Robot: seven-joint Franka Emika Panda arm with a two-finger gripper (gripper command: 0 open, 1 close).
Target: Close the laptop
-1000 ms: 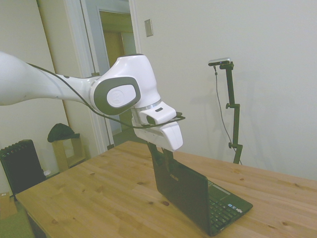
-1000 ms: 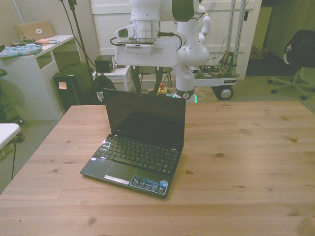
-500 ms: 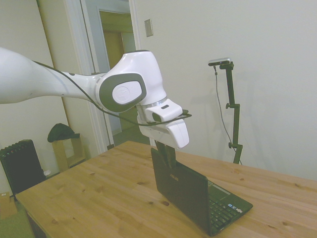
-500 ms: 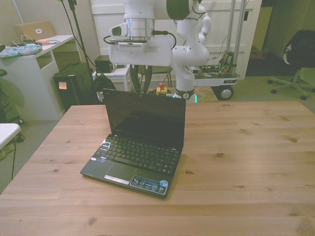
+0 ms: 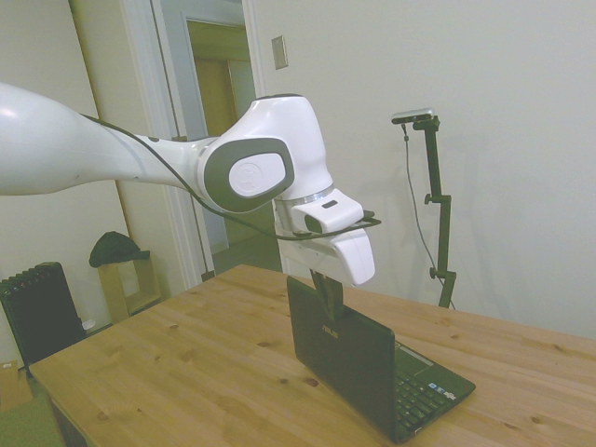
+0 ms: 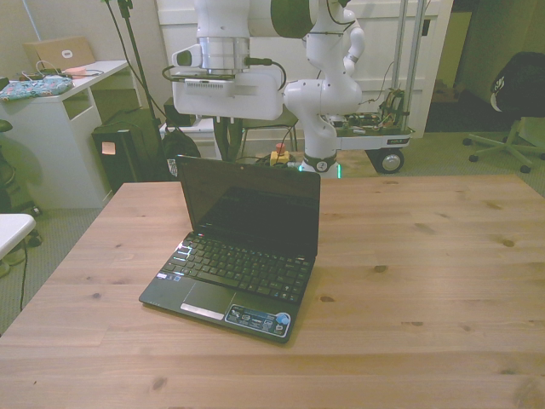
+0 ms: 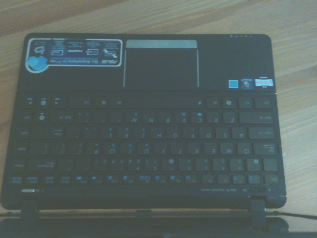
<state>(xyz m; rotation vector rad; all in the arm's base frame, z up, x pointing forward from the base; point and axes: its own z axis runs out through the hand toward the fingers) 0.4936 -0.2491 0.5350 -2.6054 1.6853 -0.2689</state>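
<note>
The laptop [image 6: 247, 234] is a small glossy black notebook standing open on the wooden table [image 6: 426, 256], lid close to upright. In the side view the back of the laptop's [image 5: 349, 358] lid shows its silver logo. My gripper [image 5: 326, 291] hangs at the lid's top edge, on its back side. In the front view the gripper [image 6: 223, 149] shows just above and behind the lid's top edge, a little left of the edge's middle. The wrist view looks straight down on the keyboard [image 7: 148, 144], touchpad and palm-rest stickers [image 7: 74, 52].
Behind the table are a white desk [image 6: 60, 111], a dark box [image 6: 123, 149] on the floor and a wheeled cart [image 6: 375, 136]. An office chair [image 6: 511, 102] stands at the front view's right. A black radiator [image 5: 42, 312] sits beyond the table in the side view.
My arm and gripper have moved toward the front view's left along the lid's top edge, rightward in the side view. The lid stands about as before.
</note>
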